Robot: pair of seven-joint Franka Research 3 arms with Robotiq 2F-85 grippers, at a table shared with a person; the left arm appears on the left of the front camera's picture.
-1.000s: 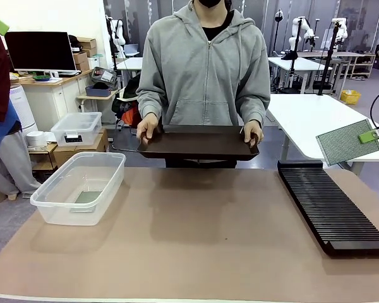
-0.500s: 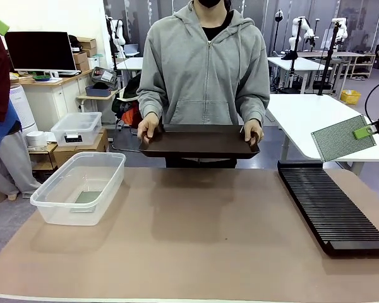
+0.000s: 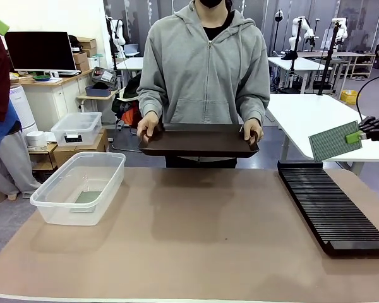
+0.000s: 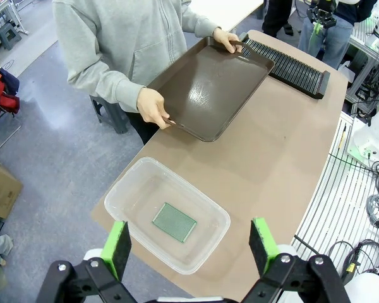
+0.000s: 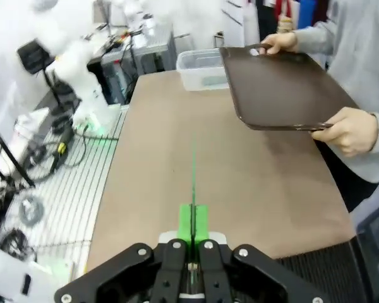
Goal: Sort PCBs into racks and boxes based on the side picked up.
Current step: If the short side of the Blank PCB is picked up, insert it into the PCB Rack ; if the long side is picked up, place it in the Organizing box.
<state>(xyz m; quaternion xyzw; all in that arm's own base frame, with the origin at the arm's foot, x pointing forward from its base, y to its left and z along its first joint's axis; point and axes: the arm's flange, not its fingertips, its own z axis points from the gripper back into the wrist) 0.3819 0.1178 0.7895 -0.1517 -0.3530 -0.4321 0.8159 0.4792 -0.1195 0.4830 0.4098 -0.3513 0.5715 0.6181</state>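
While the left hand (image 4: 189,249) is kept spread above the tub (image 4: 167,214), a PCB (image 3: 333,140) is pinched edge-on by the right hand (image 3: 360,134) over the rack (image 3: 331,208); slotting seems intended.

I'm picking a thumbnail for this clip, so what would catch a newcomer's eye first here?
First the person in a grey hoodie at the far side, holding a dark brown tray level above the table edge. Next the right gripper, shut on a green PCB held in the air above the black rack. Another PCB lies flat in the clear tub at the left.
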